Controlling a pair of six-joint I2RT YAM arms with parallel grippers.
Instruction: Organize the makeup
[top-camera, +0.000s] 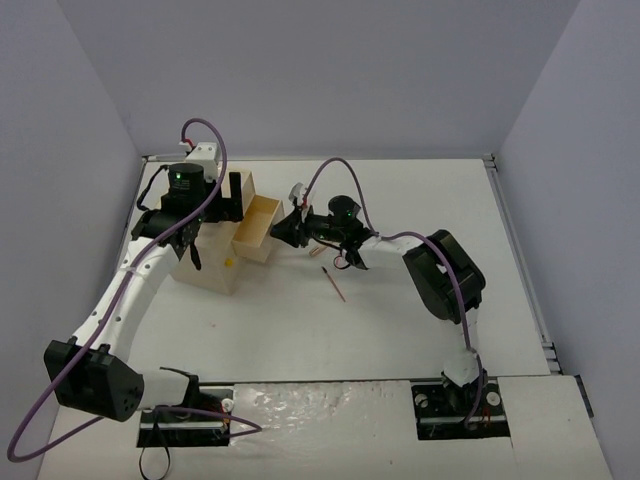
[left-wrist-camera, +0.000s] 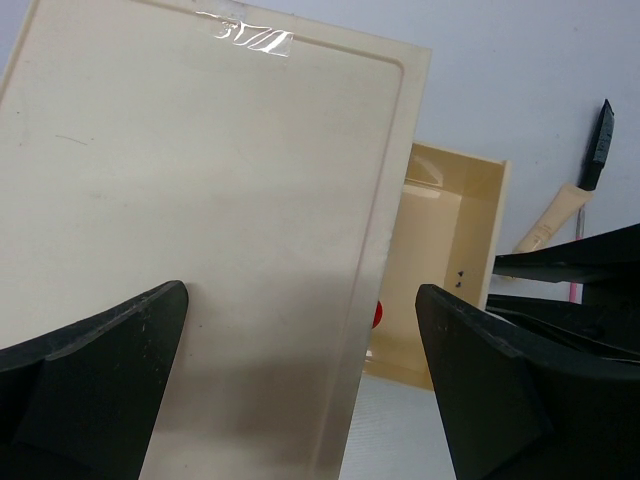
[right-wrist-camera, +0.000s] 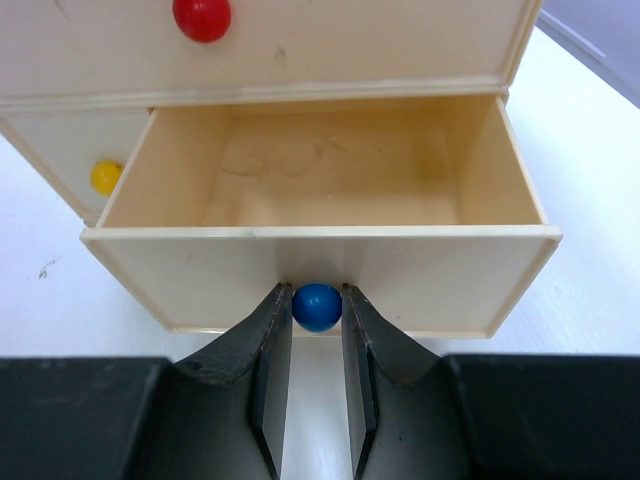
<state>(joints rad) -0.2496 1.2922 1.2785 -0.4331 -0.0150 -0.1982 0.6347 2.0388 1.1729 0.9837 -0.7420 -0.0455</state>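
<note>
Top external: thin pink pencil (top-camera: 334, 284), slanted

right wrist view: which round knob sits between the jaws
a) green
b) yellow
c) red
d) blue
D: the blue round knob on the front of the open beige wooden drawer is pinched by the right gripper, while the red round knob and the yellow round knob sit clear of it on other fronts.

White arms (top-camera: 125, 295), black joints (top-camera: 90, 375), purple cables (top-camera: 340, 168), black wedge-shaped end effector fingers (right-wrist-camera: 265, 380).
</note>
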